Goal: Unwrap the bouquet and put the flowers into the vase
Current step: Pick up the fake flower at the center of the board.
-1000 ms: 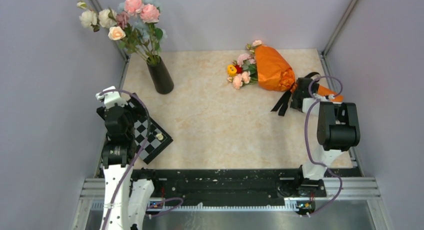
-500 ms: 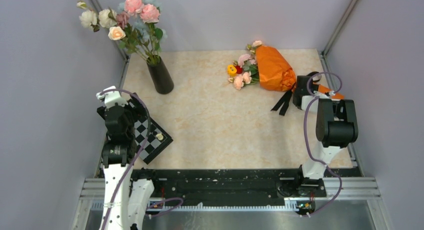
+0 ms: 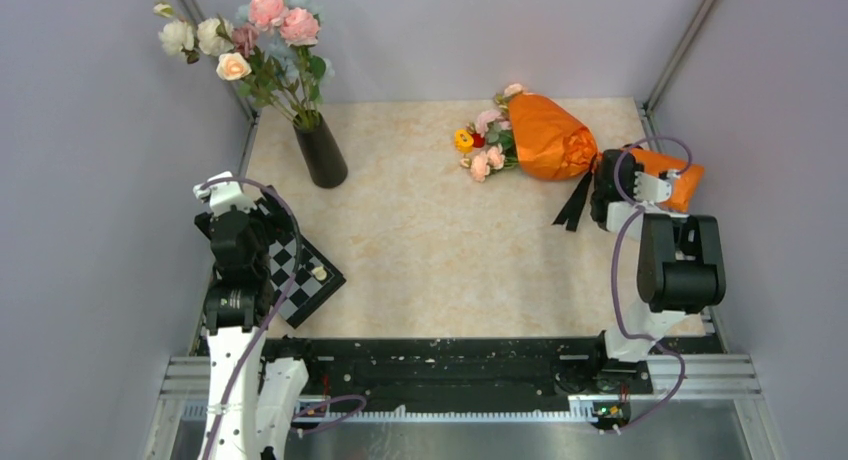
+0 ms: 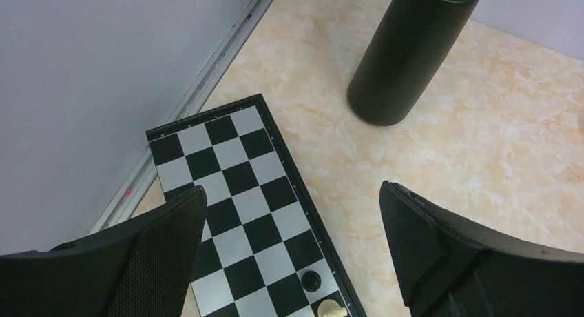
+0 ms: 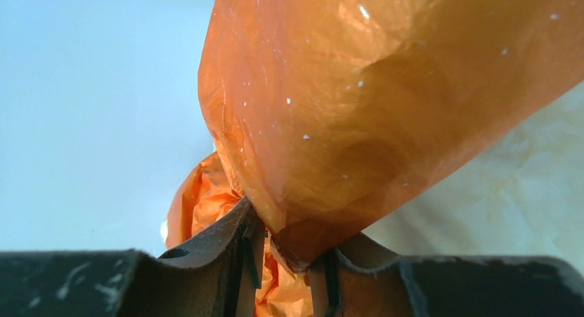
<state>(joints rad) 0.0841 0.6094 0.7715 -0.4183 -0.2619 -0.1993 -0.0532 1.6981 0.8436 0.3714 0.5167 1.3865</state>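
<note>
The right gripper (image 5: 286, 242) is clamped on the bouquet (image 3: 548, 138) — orange paper crumpled between its jaws — which lies at the far right, its flowers (image 3: 482, 148) pointing left. The left gripper (image 4: 290, 193) hangs with jaws wide apart over a chessboard (image 4: 234, 193), near the vase (image 3: 321, 152) at far left.

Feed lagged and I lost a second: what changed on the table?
The right gripper closed its jaws on the narrow paper end of the bouquet, shifting it slightly right. The left gripper, vase and chessboard stayed put.
</note>
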